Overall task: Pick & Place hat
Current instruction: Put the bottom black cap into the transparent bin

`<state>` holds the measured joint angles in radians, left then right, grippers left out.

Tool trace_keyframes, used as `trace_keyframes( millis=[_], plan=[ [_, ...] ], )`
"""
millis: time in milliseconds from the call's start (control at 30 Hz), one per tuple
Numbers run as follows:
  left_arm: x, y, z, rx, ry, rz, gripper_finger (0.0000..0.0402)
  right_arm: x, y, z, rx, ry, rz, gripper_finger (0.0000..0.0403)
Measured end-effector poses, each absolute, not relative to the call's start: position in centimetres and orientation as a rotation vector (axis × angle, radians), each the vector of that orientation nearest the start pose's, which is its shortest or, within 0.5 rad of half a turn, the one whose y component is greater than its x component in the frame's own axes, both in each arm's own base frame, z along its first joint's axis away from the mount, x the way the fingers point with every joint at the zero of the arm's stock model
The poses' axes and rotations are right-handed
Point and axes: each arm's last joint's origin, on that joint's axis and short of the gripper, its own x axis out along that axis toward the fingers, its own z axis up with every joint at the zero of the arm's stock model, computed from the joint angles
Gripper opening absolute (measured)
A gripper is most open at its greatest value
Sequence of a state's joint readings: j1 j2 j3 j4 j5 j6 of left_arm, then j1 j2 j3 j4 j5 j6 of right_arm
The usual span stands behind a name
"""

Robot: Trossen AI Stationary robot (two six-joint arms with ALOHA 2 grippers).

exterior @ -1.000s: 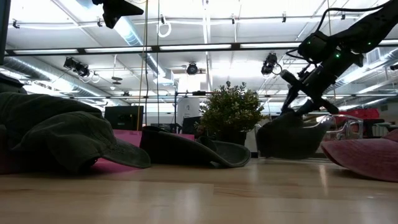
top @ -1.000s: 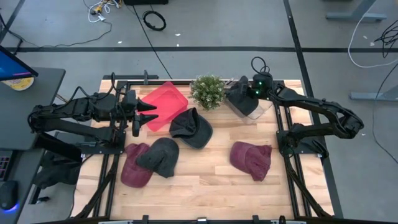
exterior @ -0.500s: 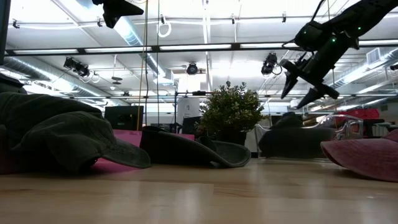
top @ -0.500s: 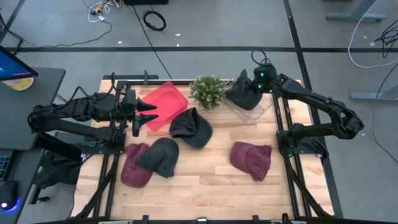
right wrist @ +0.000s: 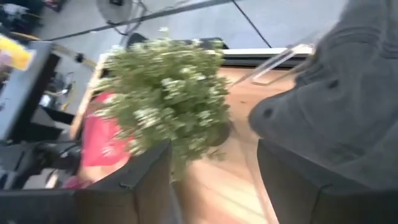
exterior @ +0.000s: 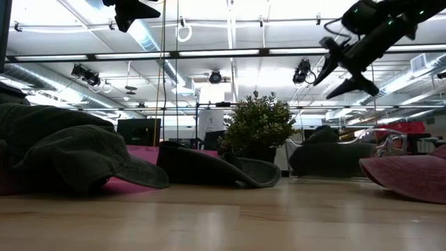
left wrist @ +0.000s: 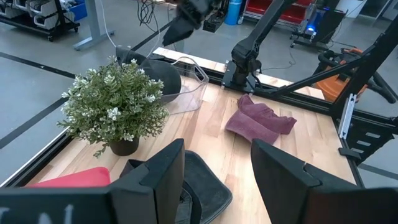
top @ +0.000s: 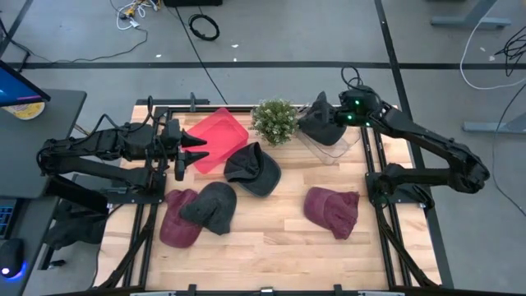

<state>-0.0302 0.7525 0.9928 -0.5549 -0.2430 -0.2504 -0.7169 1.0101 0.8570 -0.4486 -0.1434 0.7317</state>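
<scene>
Several hats are in view. A dark grey hat [top: 325,129] lies in a clear plastic bin [top: 345,144] at the table's far right; it also shows in the low view [exterior: 327,157] and the right wrist view [right wrist: 348,99]. My right gripper [top: 317,105] hangs open above that hat, clear of it, high up in the low view [exterior: 322,89]. Another dark grey hat [top: 253,168], a dark hat [top: 209,205] overlapping a maroon hat [top: 175,222], and a second maroon hat [top: 331,210] lie on the table. My left gripper [top: 196,150] waits open at the left.
A potted plant [top: 275,121] stands at the far middle, next to the clear bin. A red tray [top: 215,140] lies tilted beside the left gripper. Bare wood shows along the near edge [top: 271,247]. Metal frame rails run along both table sides.
My right gripper has let go of the dark grey hat in the clear bin and risen well above it, drifting slightly toward the far right. The hat rests in the bin.
</scene>
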Motion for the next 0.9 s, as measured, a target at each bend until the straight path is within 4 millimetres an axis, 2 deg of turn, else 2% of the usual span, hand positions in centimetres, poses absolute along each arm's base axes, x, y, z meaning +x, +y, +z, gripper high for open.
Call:
trace_keyframes(
  millis=[200,333,633,767,900],
  plan=[
    [14.2,0.3,37.1,-0.205,0.284,0.249,0.019,14.3,-11.9,30.3,0.934,0.331,-0.777,0.0202],
    [14.2,0.3,37.1,-0.205,0.284,0.249,0.019,14.2,-10.8,30.8,0.957,0.333,-0.669,0.0185],
    [14.9,0.2,36.7,-0.225,0.312,0.242,0.019,17.6,-6.7,32.8,0.957,0.274,-0.241,0.0169],
    [15.6,-0.1,36.1,-0.264,0.376,0.171,0.019,18.6,-5.2,33.2,0.942,0.264,-0.137,0.0169],
    [16.0,-0.2,35.2,-0.325,0.472,0.159,0.019,19.2,-4.2,33.0,0.926,0.281,-0.123,0.0169]
  ],
)
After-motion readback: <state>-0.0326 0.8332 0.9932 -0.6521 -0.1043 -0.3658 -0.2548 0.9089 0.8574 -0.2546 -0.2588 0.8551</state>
